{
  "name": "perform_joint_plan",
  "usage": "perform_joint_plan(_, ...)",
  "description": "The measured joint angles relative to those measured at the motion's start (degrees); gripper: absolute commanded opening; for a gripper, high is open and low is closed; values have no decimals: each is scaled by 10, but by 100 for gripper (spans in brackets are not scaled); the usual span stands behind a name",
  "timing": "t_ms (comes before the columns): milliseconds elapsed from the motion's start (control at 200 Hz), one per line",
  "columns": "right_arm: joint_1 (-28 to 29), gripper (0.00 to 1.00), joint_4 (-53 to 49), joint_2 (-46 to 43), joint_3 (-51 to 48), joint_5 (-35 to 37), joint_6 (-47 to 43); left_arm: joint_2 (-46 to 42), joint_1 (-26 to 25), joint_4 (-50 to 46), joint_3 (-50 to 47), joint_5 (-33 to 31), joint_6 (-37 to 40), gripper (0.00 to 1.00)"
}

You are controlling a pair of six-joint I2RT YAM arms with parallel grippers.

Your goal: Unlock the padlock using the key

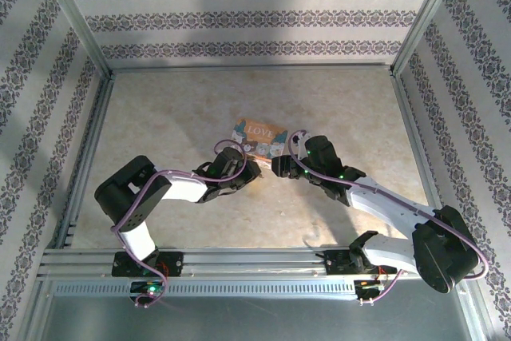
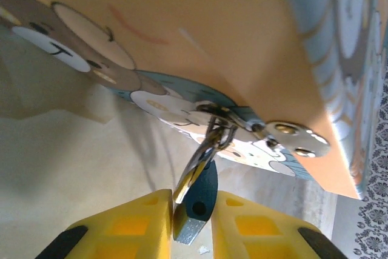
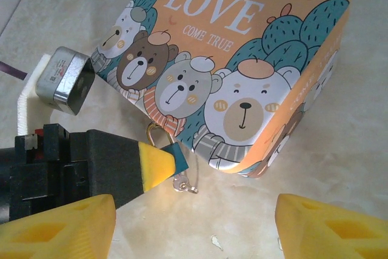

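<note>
Padlock-at-latch step, I reckon — left end effector (image 2: 193, 199) flanks the blue body of the small padlock (image 3: 154, 133) hanging off the LOVE tin (image 1: 259, 137) mid-frame, grip unclear; right end effector (image 3: 194, 222) released, empty — next: a gentle twist.

Your padlock (image 2: 200, 34) is mid-frame in the left wrist view; the left gripper (image 3: 170, 159) hides part of its body.
</note>
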Motion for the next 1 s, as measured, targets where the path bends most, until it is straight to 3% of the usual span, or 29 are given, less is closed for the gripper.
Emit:
perform_joint_plan(440,-4,70,-5,0,0,0,2,2,-6,-19,14,13,14,28)
perform_joint_plan(999,-6,70,-8,0,0,0,2,9,-9,-24,56,17,40,19)
